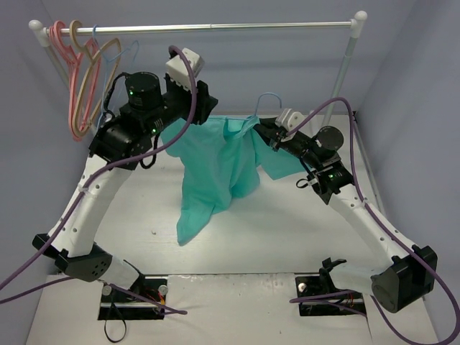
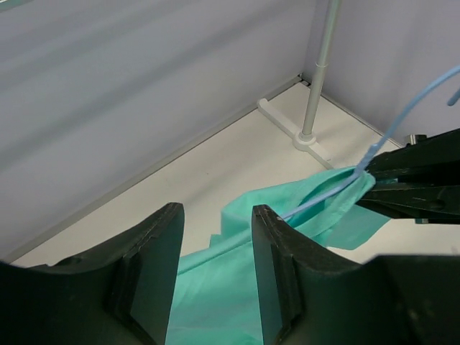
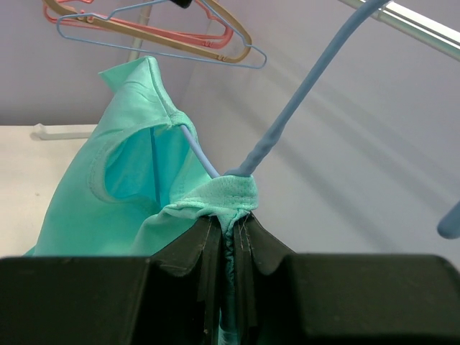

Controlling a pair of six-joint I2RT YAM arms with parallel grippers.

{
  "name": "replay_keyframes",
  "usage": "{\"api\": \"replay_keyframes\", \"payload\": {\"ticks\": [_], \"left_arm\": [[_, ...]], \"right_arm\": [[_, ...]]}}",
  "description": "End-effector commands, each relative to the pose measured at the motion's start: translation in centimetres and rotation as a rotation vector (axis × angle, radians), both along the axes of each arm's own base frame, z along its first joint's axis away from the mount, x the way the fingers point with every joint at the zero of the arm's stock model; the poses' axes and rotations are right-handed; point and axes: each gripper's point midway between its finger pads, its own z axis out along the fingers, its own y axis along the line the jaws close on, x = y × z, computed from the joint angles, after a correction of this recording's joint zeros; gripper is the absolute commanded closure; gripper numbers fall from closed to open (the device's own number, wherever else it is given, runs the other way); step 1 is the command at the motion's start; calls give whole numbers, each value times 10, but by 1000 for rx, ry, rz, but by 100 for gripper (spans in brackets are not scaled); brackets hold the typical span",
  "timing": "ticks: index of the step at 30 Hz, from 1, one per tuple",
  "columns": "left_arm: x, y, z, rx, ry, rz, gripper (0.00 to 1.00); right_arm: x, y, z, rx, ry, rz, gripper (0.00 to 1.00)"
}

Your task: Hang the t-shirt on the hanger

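Observation:
The teal-green t-shirt (image 1: 215, 169) hangs in mid-air over the table, draped on the light-blue wire hanger (image 1: 269, 99), whose hook sticks up above it. My right gripper (image 1: 262, 131) is shut on the hanger's neck together with the shirt's collar; in the right wrist view the gripper (image 3: 231, 223) pinches bunched collar fabric (image 3: 223, 195) below the hanger stem (image 3: 302, 93). My left gripper (image 1: 192, 108) is at the shirt's other shoulder. In the left wrist view it (image 2: 215, 215) is open, with the t-shirt (image 2: 215, 287) beyond the jaws and the hanger wire (image 2: 402, 122) to the right.
A clothes rail (image 1: 215, 29) runs across the back, with its post (image 1: 348, 65) and foot (image 2: 302, 136) at the right. A pink hanger (image 1: 72, 86), a tan hanger (image 1: 92, 79) and a second light-blue hanger (image 1: 115, 54) hang at its left end.

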Motion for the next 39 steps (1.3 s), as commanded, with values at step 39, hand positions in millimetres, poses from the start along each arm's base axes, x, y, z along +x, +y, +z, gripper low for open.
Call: {"api": "replay_keyframes", "payload": {"ticks": [39], "left_arm": [[-23, -96, -6, -155, 63, -545, 60]], "right_arm": [[-6, 10, 39, 27, -119, 65, 100]]}}
